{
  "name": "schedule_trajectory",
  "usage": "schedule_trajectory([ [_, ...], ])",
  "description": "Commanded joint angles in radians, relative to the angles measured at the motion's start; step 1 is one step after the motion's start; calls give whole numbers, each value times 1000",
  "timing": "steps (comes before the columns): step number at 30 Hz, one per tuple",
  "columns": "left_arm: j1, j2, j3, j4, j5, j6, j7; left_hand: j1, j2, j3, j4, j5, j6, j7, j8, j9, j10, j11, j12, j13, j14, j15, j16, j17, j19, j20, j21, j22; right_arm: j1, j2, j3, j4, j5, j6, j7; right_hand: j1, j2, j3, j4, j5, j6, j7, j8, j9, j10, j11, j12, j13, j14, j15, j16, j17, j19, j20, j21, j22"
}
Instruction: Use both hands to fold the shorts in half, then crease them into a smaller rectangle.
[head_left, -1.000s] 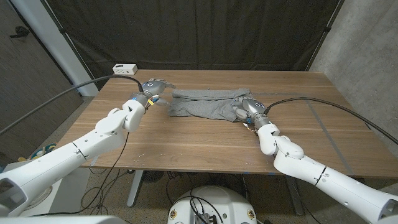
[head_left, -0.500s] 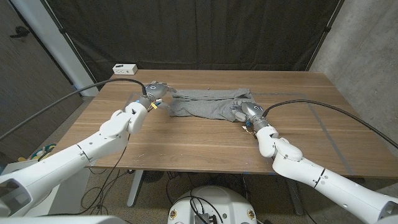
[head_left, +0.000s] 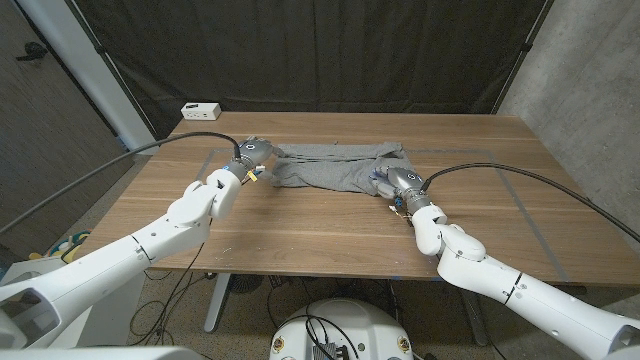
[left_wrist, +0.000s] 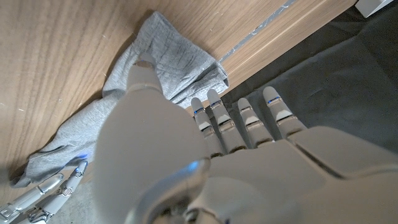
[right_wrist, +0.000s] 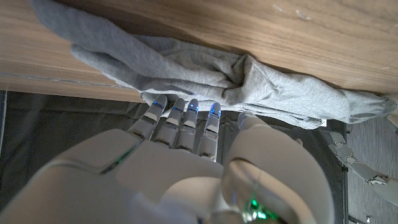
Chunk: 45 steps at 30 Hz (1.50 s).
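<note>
Currently on the wooden table (head_left: 330, 225): one pair of grey shorts (head_left: 335, 170), rumpled and stretched crosswise in the far middle part of the tabletop.

Left hand (head_left: 250, 153): at the shorts' left end, touching or just beside the cloth. The left wrist view shows its fingers (left_wrist: 249, 118) extended side by side over the grey fabric (left_wrist: 168, 62); whether any cloth is pinched cannot be told.

Right hand (head_left: 391, 180): at the shorts' right end, on the near edge of the cloth. The right wrist view shows its fingertips (right_wrist: 186, 109) lined up against the bunched fabric (right_wrist: 205, 68); an actual hold cannot be confirmed.

Other item: a white box (head_left: 201, 109) at the table's far left corner.
</note>
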Motion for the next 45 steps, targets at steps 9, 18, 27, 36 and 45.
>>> schedule_trajectory([
  [9, -39, -52, 55, 73, 38, -22, -16, 49, 67, 15, -4, -25, 38, -21, -12, 0, 42, -23, -13, 2, 36, -103, 2, -3, 27, -38, 5, 3, 2, 0, -9, 9, 23, -17, 22, -12, 2, 12, 3, 0, 15, 1, 1, 0, 12, 0, 3, 2, 15, -32, 7, -1, 18, 0, -1, 0],
  [18, -74, -77, 80, 112, 10, -56, -62, 79, 87, 16, -17, -63, 39, -20, -33, -3, 79, -21, -29, -2, 62, -116, 0, -5, 32, -52, 2, 3, 4, -4, -8, 13, 31, -6, 15, -13, 2, 15, 1, -1, 21, 3, -1, 0, 17, -3, 1, 2, 19, -31, 8, -1, 21, 1, -3, 0],
  [27, -93, -90, 99, 131, 13, -53, -78, 176, 190, 93, -59, -217, 291, 18, -7, -5, 390, -23, -19, -2, 204, -159, -7, -4, 58, -70, 4, 2, 10, -5, -7, 15, 33, -7, 16, -18, 4, 17, 3, -2, 28, 3, -2, 0, 18, 0, -1, 3, 20, -33, 8, -1, 21, 0, -7, 0],
  [36, -92, -89, 126, 134, 87, -14, -54, 224, 218, 140, -81, -267, 350, 50, -16, -5, 482, -14, -14, 2, 254, -172, -15, -5, 73, -77, 7, 1, 13, -8, -5, 23, 42, 19, 13, -19, 3, 20, 2, -2, 31, 4, -4, 0, 19, 1, -4, 3, 20, -33, 8, -1, 21, 0, -9, 0],
  [45, -75, -98, 138, 146, 165, 33, 36, 304, 226, 191, -88, -302, 560, 78, 51, 14, 587, -9, 35, 69, 415, -199, 36, 26, 95, -95, 12, 0, 13, -8, -7, 20, 36, 13, 12, -22, 4, 22, 2, -3, 32, 4, -7, 0, 19, 0, -7, 3, 19, -35, 8, 0, 20, 1, -13, 0],
])
